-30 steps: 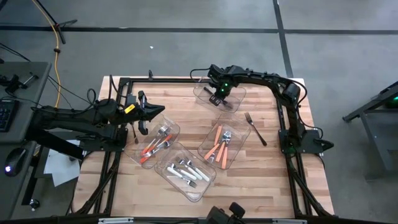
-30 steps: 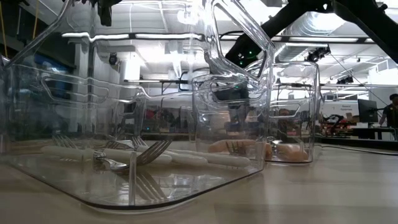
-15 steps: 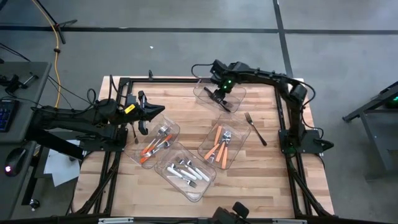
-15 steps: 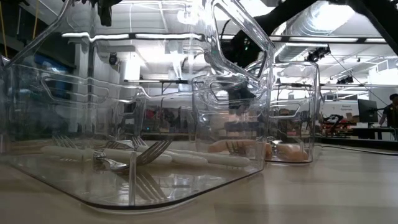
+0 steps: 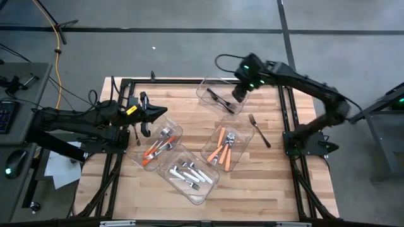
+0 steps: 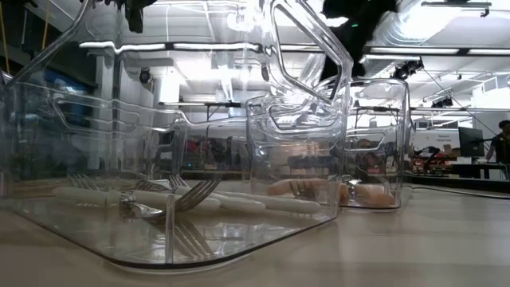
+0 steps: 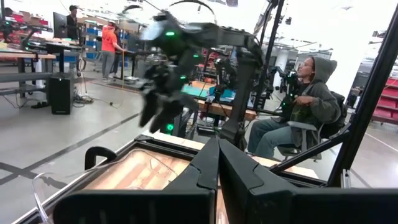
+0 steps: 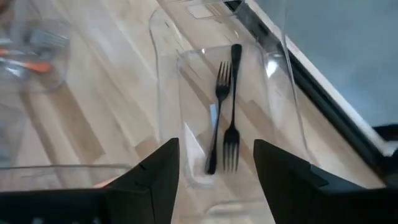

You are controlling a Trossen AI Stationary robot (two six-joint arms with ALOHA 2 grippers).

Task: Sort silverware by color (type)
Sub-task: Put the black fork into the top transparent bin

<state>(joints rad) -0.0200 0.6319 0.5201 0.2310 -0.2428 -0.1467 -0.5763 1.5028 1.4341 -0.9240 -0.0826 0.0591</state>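
right gripper [image 5: 240, 94] held above far bin [image 5: 219, 99], fingers [image 8: 158, 171] spread wide and empty, two black forks [image 8: 225, 118] laid inside, left gripper [image 5: 146, 120] pressed closed

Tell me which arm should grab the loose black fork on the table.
Right. Its open pincer hovers by the far clear bin, near the black fork; the shut left pincer waits across the table.

Black forks [image 8: 227, 112] lie in a clear bin [image 8: 283, 106]; orange-handled silverware [image 5: 221, 146] fills another.
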